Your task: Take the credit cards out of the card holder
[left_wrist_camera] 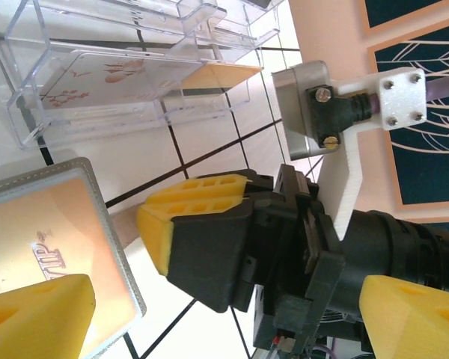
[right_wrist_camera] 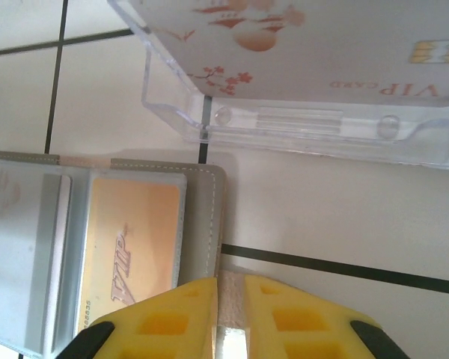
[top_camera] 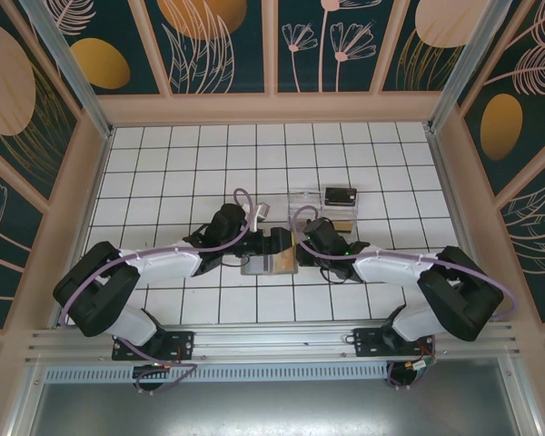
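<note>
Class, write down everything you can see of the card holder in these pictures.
The card holder lies open and flat on the white tiled table, near a clear plastic tray. It looks like grey leather with pale edge stitching. Inside are blue-grey panels with clear pockets, one holding a peach VIP card. The right gripper, nearly closed, seems to pinch a tab at its edge.
</note>
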Controlling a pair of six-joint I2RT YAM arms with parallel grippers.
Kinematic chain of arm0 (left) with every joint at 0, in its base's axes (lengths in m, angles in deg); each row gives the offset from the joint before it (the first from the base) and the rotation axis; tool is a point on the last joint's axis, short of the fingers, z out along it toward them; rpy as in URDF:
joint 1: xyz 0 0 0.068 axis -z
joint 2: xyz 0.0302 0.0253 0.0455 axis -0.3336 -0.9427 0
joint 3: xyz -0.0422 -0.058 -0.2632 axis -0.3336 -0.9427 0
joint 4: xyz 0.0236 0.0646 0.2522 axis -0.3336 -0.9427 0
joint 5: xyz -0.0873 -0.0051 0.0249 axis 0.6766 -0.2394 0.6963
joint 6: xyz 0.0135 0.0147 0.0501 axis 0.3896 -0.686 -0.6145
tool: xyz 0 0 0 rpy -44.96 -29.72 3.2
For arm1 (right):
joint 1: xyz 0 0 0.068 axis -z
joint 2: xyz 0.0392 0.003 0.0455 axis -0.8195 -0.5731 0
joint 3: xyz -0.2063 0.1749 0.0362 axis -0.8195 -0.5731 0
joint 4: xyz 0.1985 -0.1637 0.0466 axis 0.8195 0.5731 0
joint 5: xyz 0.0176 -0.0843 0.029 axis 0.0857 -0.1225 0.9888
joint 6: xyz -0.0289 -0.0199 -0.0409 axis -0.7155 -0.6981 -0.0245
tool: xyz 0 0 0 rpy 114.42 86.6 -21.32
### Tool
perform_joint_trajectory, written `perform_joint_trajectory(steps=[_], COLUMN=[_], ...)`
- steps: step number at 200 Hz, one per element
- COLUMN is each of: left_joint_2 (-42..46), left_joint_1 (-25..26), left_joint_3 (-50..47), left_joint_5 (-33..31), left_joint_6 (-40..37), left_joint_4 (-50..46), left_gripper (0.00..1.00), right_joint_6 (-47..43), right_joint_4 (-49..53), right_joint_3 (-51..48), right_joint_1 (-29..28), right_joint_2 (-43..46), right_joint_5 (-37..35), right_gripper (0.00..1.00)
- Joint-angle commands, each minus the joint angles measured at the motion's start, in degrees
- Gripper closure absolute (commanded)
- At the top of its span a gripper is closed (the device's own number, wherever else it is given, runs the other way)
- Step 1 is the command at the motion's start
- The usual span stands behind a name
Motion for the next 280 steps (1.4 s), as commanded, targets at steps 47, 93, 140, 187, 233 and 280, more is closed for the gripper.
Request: perform_joint_trajectory(steps=[47, 93, 140, 187, 233, 280], left_joint_2=[1.3, -0.8, -4.5, -7.0, -7.8, -5.0], left_joint_1=[-0.4, -2.5, -2.5, -2.5, -2.5, -2.4], left_joint_3=[-0.5, -2.8, -2.5, -3.4, -4.3, -2.9], left_joint_5=[-12.3, -12.1, -8.8, -9.0, -7.5, -9.3], left_joint_6=[-0.2, 1.9, 2.2, 2.2, 2.5, 1.4], left_joint_4=[-10.3, -7.5, -4.8, -5.9, -4.0, -8.3], left_gripper=[0.39, 0.67, 0.7, 0.62, 0.63, 0.6], right_joint_6=[-1.2, -3.7, -4.5, -3.9, -3.3, -3.0], right_joint_4=[-0.9, -1.4, -0.9, -2.4, -3.6, -3.3], right_joint_3=[-1.2, 3.1, 4.3, 3.0, 2.9, 3.2], right_joint_1=[0.9, 0.8, 0.7, 0.7, 0.6, 0.3], right_joint_2=[4.3, -1.3, -5.4, -8.4, -9.8, -10.3], right_joint_5=[3.7, 7.7, 7.9, 8.1, 9.3, 9.4], right_gripper=[0.86, 0.92, 0.92, 0.92, 0.92, 0.92])
